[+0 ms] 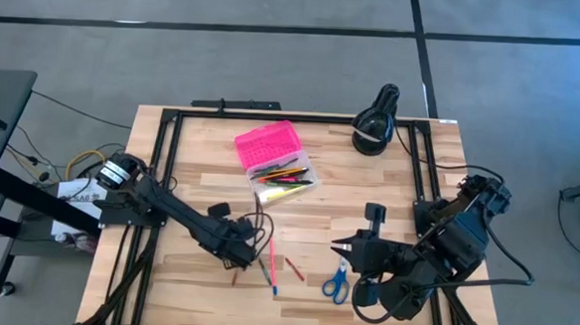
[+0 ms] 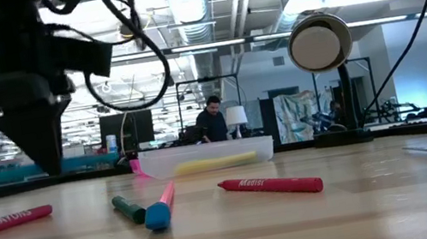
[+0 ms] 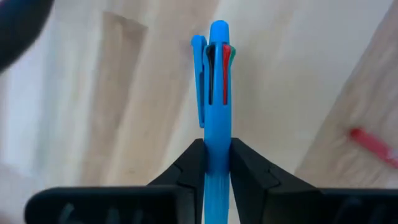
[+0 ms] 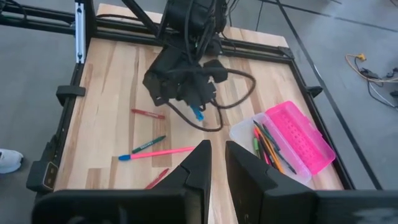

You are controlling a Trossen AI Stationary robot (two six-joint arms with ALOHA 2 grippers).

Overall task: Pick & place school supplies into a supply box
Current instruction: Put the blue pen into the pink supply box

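Fingers of your left gripper [image 3: 217, 163] are clamped on a bright blue multi-colour click pen [image 3: 216, 93], gripped at mid-barrel with the clip end standing out past the tips. From above, that gripper [image 1: 244, 242] sits over the front-left part of the light wooden slatted table [image 1: 201, 158].

Just right of it, 3 loose items lie on the wood: a dark green marker [image 1: 262, 271], a thin pink pencil with a blue tip [image 1: 272, 271] touching or crossing it, and a short red crayon [image 1: 293, 268] a little apart. 1 more red crayon [image 4: 148, 114] lies to the left of the left gripper as your right wrist camera sees it.

Behind these, mid-table, you have the small rectangular case with its bright pink textured lid open [image 1: 267, 144] and its clear base [image 1: 285, 179] holding several pencils and pens.

Blue-handled scissors [image 1: 336, 282] lie near the front edge, just beside your right gripper [image 1: 343, 249]. That gripper's fingers [image 4: 200, 163] stand narrow, nearly together, with nothing between them, held above the table.

A black round device [image 1: 373, 132] stands at the back right.
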